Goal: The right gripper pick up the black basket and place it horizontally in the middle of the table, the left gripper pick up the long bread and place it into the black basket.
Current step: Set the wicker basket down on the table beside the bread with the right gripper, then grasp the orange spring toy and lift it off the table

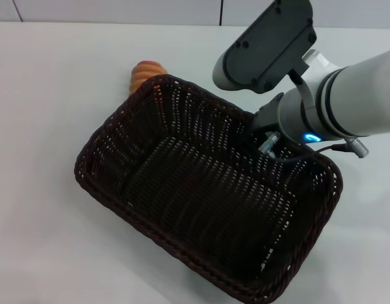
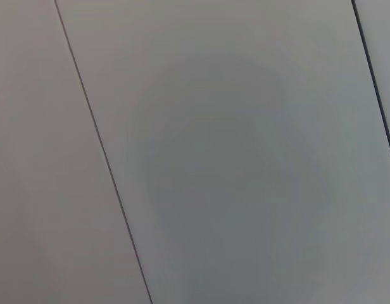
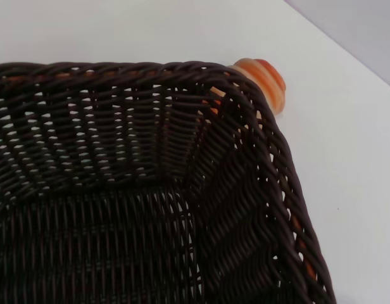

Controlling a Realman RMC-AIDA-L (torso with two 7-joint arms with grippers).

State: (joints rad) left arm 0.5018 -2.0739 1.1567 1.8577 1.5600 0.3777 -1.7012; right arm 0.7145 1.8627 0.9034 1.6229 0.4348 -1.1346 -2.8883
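Table point(image 1: 49, 88): a plain white surface; the left part holds nothing but the things below.
Left gripper: not in the head view; its wrist camera shows only a bare pale panel with thin dark seams, so this arm looks parked away from the work.
Long bread point(image 1: 145, 73): lies on the table at the far side, touching or just behind the basket's far corner, partly hidden by the rim; the right wrist view shows its orange striped end point(image 3: 263, 77) poking out past that corner.
Black basket point(image 1: 201, 196): sits skewed, its long side running diagonally from far left to near right, and it holds nothing.
Right gripper point(image 1: 268, 135): at the basket's far right rim, reaching down over the wall; I cannot tell whether its fingers are apart or clamped on the wicker, since the housing and the weave hide them.
Stage, as I judge it: the basket is being handled and is not yet horizontal.
Risk, bread: turning the basket could sweep its far corner into the loaf and roll or push it away, making the left arm's pick harder.
Risk, grip: a hold on one rim of a big basket could let it tilt, swing or slip.
Risk, placement: the near corner is already close to the table's front.
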